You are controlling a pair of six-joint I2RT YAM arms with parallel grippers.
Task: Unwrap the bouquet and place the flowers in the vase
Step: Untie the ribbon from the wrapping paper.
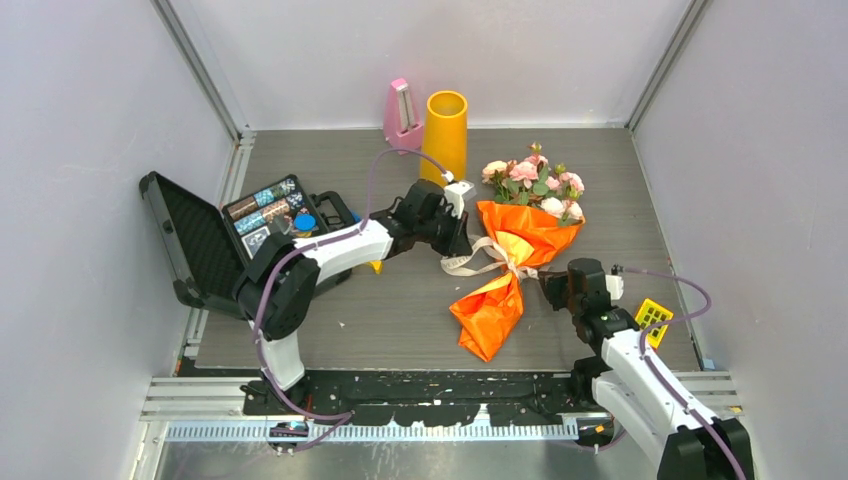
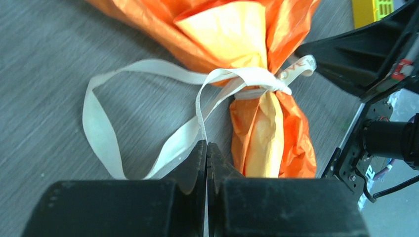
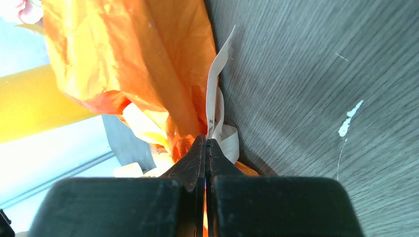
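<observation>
The left fingers (image 2: pixel 195 165) are pinched tight on a loose tail of the ribbon (image 2: pixel 163 70). The right fingers (image 3: pixel 195 158) nip it from the knot's other side. Between them the bouquet (image 1: pixel 510 240) lies mid-tabletop (image 1: pixel 400 310), long axis running from near edge to far, with its flowers (image 1: pixel 530 180) toward the vase (image 1: pixel 446 130) at the far edge. Pale walls all round.

My left fingers (image 2: pixel 113 207) look like dull black plastic. The orange paper (image 2: pixel 296 143) is crinkly and shiny. The ribbon (image 2: pixel 99 133) is smooth cloth. The table (image 2: pixel 49 64) is matt, grainy wood.
</observation>
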